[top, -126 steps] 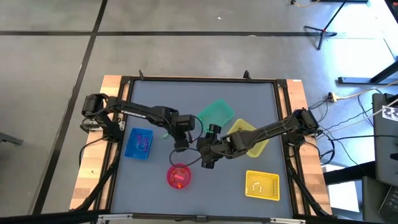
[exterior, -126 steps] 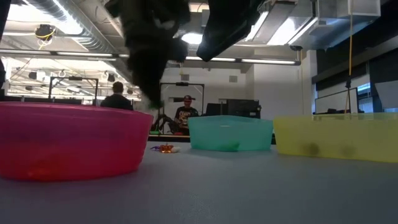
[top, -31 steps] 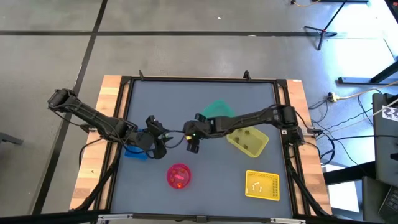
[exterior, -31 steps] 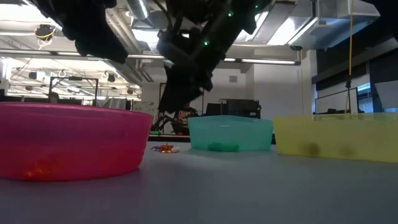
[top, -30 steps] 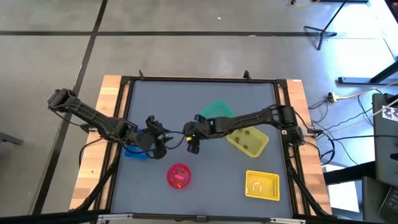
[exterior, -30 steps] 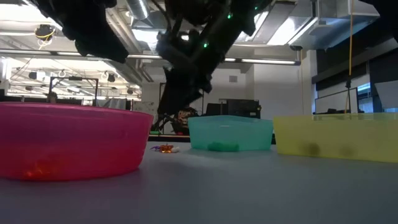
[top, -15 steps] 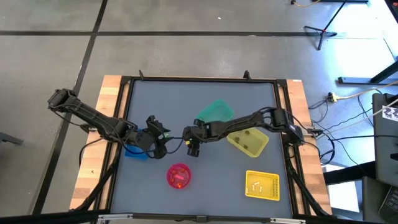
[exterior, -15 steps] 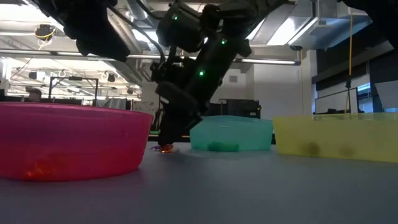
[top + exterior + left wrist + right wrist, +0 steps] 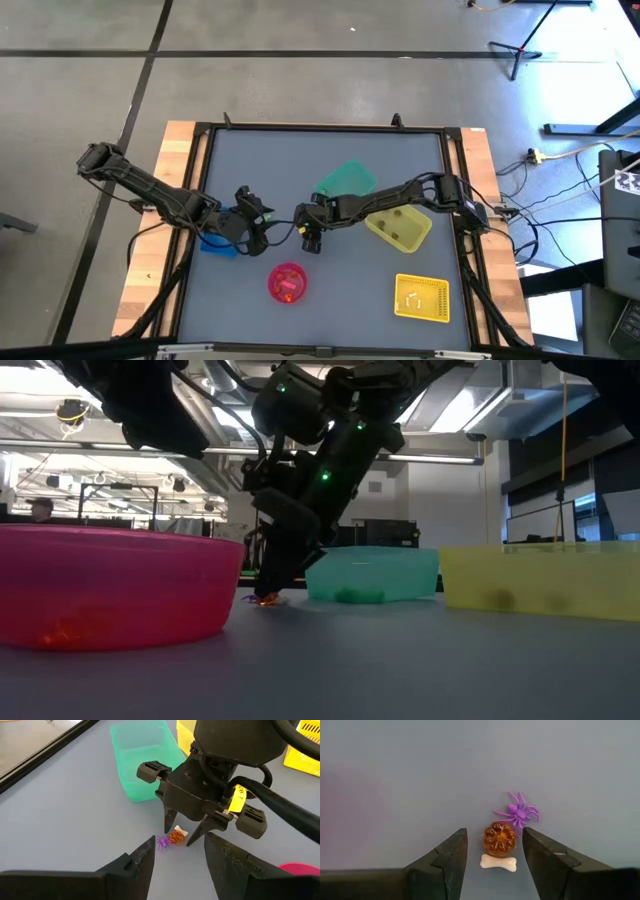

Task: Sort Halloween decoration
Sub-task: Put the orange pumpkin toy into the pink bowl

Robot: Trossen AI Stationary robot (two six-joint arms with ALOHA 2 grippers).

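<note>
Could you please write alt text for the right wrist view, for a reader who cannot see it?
The right pincer hangs open over the grey table, its fingers flanking an orange pumpkin trinket. A white bone and a purple spider lie right beside the pumpkin.

Right gripper (image 9: 492,851) slants down at table centre, fingers spread apart, tips low near the table surface (image 9: 330,170). Left gripper (image 9: 176,855) hovers just beside the right gripper, fingers parted, aimed at it, held higher up.

You've got two matte black arms, black cables looped along them, a yellow label on the right claw (image 9: 181,836), green LEDs glowing.
</note>
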